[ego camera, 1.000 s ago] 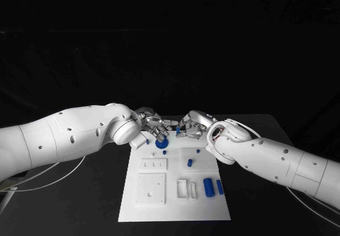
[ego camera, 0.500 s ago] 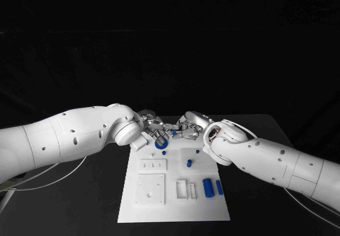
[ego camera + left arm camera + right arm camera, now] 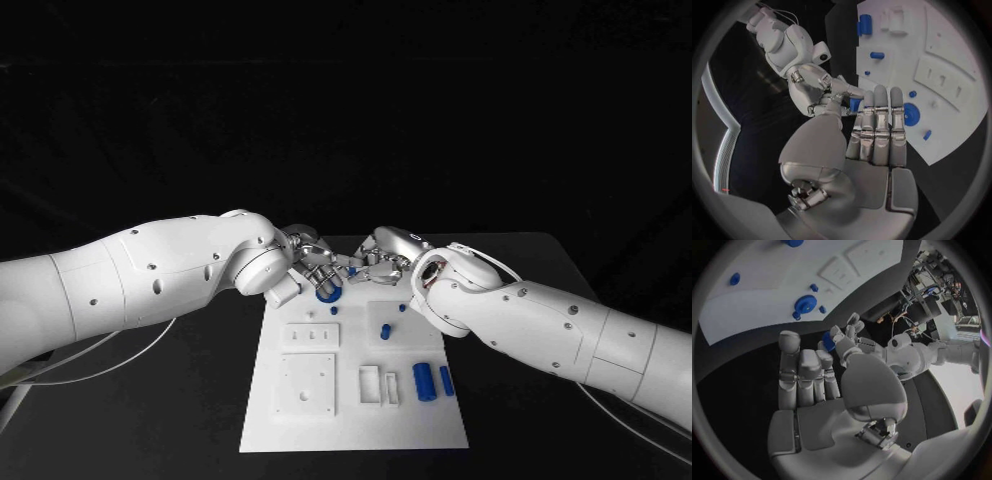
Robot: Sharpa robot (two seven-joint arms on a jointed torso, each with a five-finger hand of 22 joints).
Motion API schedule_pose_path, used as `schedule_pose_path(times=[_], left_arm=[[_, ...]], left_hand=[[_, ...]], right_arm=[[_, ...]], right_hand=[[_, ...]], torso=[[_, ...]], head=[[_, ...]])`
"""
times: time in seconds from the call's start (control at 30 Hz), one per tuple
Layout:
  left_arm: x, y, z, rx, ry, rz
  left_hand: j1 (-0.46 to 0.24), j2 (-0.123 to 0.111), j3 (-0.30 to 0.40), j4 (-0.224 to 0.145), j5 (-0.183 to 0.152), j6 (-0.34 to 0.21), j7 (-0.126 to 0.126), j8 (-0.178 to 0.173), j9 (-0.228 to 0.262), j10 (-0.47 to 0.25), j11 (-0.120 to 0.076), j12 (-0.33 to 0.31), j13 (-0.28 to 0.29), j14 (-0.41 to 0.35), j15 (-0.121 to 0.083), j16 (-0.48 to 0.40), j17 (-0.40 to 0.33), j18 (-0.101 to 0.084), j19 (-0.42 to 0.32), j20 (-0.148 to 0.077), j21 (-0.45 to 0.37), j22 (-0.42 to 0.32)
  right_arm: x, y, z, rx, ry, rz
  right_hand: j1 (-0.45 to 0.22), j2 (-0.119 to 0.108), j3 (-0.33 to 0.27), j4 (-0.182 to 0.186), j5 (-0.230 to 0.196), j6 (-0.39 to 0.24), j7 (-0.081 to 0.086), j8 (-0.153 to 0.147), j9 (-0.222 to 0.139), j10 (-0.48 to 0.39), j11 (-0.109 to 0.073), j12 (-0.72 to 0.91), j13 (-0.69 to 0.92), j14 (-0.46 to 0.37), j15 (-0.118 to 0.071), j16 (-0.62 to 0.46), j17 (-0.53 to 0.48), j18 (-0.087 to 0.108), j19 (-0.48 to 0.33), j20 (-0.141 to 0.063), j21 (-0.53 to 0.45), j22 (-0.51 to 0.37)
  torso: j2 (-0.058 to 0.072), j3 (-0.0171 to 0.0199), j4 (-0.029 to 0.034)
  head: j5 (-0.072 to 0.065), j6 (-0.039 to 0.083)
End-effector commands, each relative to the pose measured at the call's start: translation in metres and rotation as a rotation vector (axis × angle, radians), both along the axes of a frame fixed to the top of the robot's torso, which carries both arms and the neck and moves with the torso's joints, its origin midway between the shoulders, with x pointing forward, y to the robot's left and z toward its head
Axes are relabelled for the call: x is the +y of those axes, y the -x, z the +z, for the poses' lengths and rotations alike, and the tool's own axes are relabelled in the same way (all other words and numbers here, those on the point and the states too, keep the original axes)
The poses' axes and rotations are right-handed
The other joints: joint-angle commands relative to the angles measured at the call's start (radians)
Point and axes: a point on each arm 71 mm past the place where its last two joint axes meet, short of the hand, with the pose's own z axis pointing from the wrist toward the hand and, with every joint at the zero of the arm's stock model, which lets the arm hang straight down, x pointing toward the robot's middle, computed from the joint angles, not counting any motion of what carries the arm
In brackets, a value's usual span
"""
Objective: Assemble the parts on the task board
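Note:
Above the far end of the white task board (image 3: pixel 289 420) my two hands meet fingertip to fingertip. Between them is a small blue part (image 3: pixel 351 268). The right hand holds it from one side and the left hand, not yet closed on it, is at the other. In the left wrist view the part (image 3: pixel 856 104) sits at the left hand's (image 3: pixel 873 135) fingertips, with the right hand (image 3: pixel 817 92) closed on it from beyond. In the right wrist view the same part (image 3: pixel 827 342) lies between the right hand (image 3: pixel 811 375) and the left hand's fingers (image 3: pixel 848 332). A round blue disc (image 3: pixel 326 292) stands in the board just below the hands.
Further blue parts are on the board: a small peg (image 3: pixel 335 310), a short piece (image 3: pixel 385 328) and two lying cylinders (image 3: pixel 424 380) near the right edge. White raised blocks (image 3: pixel 309 385) fill the board's left and middle. Black table (image 3: pixel 173 420) surrounds the board.
The hands were already close and have drawn slightly closer together over the board's far end. The blue part that was at the right hand's fingers now sits between both hands.

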Motion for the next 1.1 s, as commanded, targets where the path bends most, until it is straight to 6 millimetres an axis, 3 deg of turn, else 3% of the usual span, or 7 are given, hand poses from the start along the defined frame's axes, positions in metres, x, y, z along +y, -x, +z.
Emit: schedule_pose_path(times=[0.03,0.67,1.1], left_arm=[[-0.0029,0.0007,-0.0002,0.003,-0.008,-0.015],[-0.0031,-0.0012,-0.0028,0.013,-0.019,-0.01],[-0.0055,0.0004,-0.0055,0.026,-0.031,-0.032]], left_hand=[[0.004,0.016,0.001,-0.009,0.008,0.001,-0.003,-0.003,-0.002,-0.008,-0.001,0.002,0.001,-0.002,0.002,-0.005,-0.001,-0.006,0.002,0.006,-0.004,0.002],[0.029,0.065,-0.005,-0.043,0.027,0.005,-0.005,-0.003,-0.003,-0.008,-0.004,0.001,0.0,-0.001,0.001,-0.005,-0.001,-0.006,0.002,0.005,-0.005,0.007],[0.09,0.086,0.016,-0.114,0.048,0.033,-0.019,-0.003,-0.001,-0.003,-0.012,0.0,-0.003,0.0,-0.004,0.0,0.004,-0.008,0.003,0.0,-0.001,0.015]], right_arm=[[0.0044,0.0023,0.0001,0.004,0.016,0.02],[0.0091,0.0051,0.0008,0.006,0.016,0.032],[0.0105,0.0048,0.0001,0.01,0.02,0.031]], right_hand=[[0.009,0.002,0.006,0.002,0.004,0.054,-0.02,0.007,0.001,0.003,-0.002,-0.006,0.001,0.007,0.001,0.005,0.001,-0.008,0.03,-0.006,0.001,0.052],[0.009,-0.001,0.008,0.007,0.004,0.053,-0.02,0.007,0.001,0.003,-0.002,-0.007,0.001,0.007,0.001,0.004,0.001,-0.008,0.03,-0.006,0.0,0.052],[0.009,-0.002,0.009,0.008,0.004,0.053,-0.02,0.007,0.001,0.003,-0.002,-0.007,0.001,0.007,0.001,0.004,0.001,-0.008,0.031,-0.006,-0.001,0.052]], torso=[[0.0,0.0,-0.0004],[0.001,0.0,-0.0008],[0.0,0.0006,0.0005]], head=[[0.0,-0.001],[0.001,-0.002],[-0.001,-0.006]])
